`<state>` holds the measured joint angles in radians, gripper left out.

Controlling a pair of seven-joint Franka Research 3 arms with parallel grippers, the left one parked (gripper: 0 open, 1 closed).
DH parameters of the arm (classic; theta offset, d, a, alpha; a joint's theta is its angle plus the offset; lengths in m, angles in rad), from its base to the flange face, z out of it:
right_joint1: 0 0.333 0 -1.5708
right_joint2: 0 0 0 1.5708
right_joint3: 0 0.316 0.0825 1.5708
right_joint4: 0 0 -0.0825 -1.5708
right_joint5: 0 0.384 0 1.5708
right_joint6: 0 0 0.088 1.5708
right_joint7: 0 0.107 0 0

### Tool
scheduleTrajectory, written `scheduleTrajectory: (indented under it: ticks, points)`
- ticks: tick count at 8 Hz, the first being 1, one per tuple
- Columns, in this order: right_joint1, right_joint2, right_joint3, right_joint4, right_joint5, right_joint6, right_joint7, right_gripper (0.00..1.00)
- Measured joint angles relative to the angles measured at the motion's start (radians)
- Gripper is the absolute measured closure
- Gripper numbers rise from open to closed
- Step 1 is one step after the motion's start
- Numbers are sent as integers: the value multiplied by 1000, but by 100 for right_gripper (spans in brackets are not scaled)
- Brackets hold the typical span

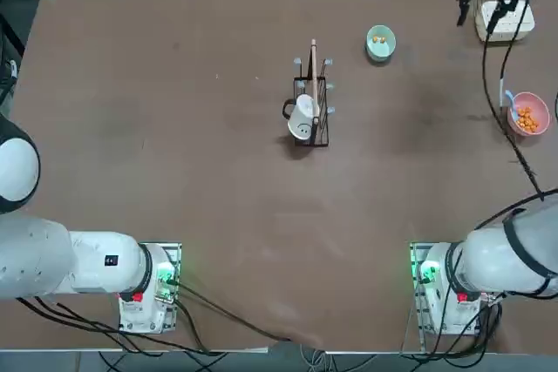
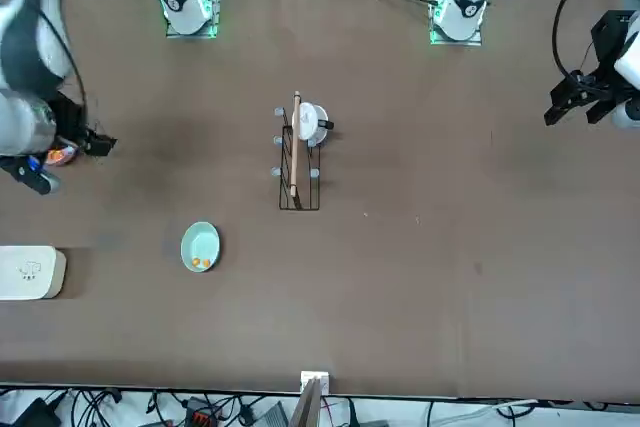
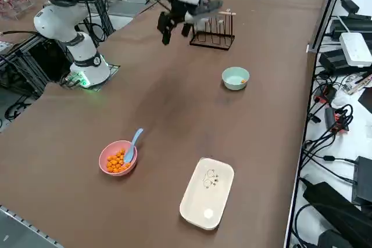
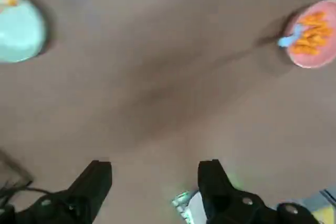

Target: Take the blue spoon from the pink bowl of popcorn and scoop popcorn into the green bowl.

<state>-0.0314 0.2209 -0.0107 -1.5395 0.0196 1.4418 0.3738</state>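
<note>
The right end effector [image 3: 174,27] hangs high, fingers apart and empty; the blue spoon [image 3: 134,143] rests in the pink bowl [image 3: 118,158], the green bowl [image 3: 235,78] nearly bare.

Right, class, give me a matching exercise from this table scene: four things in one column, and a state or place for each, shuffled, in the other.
Things:
1. blue spoon
2. green bowl
3. white mug
4. right claw

States:
A. hangs on the black wire rack
B. open, held above the table, empty
C. leans in the pink bowl of popcorn
D. holds only a few popcorn pieces

Pairs: 1-C, 2-D, 3-A, 4-B
</note>
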Motion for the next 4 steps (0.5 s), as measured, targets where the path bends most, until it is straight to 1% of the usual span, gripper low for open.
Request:
scheduleTrajectory:
  ticks: [1, 2, 3, 4]
  points:
    - [0, -13, 1, 38, 24, 8, -45, 0]
    - [0, -35, 5, 57, 30, 40, -120, 0]
    - [2, -74, 11, 48, 31, 86, -258, 0]
    - [5, -132, 13, 5, 31, 123, -375, 0]
